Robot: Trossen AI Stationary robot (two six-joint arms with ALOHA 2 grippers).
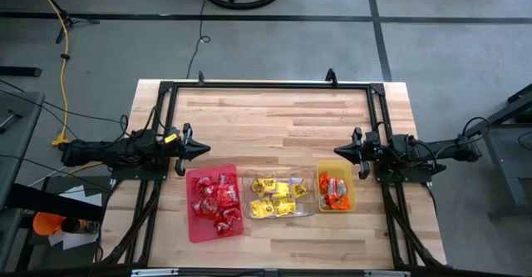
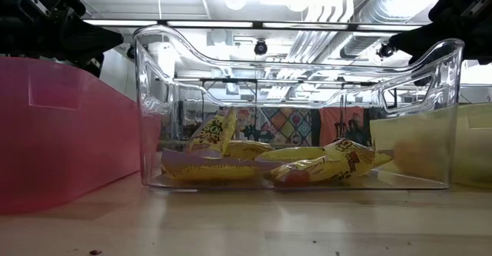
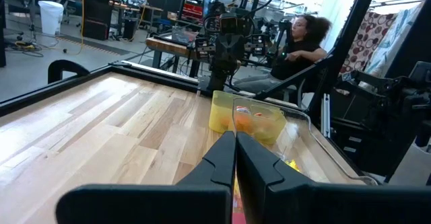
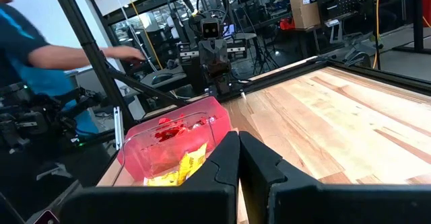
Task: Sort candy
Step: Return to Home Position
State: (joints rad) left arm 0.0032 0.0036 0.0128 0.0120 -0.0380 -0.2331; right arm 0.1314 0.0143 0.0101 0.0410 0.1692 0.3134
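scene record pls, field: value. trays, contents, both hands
red tray: left end of the row, holds red candy
clear tray: middle, holds yellow candy
yellow tray: right end, holds orange candy
left hand: shut, empty, at the table's left side near the red tray
right hand: shut, empty, at the right side near the yellow tray
table: wood; candy seen only in the trays

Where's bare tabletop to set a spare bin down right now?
The wooden tabletop beyond the trays, between the left end effector and right end effector, is bare. Crowded: the red plastic tray, clear plastic tray and yellow plastic tray sit side by side.
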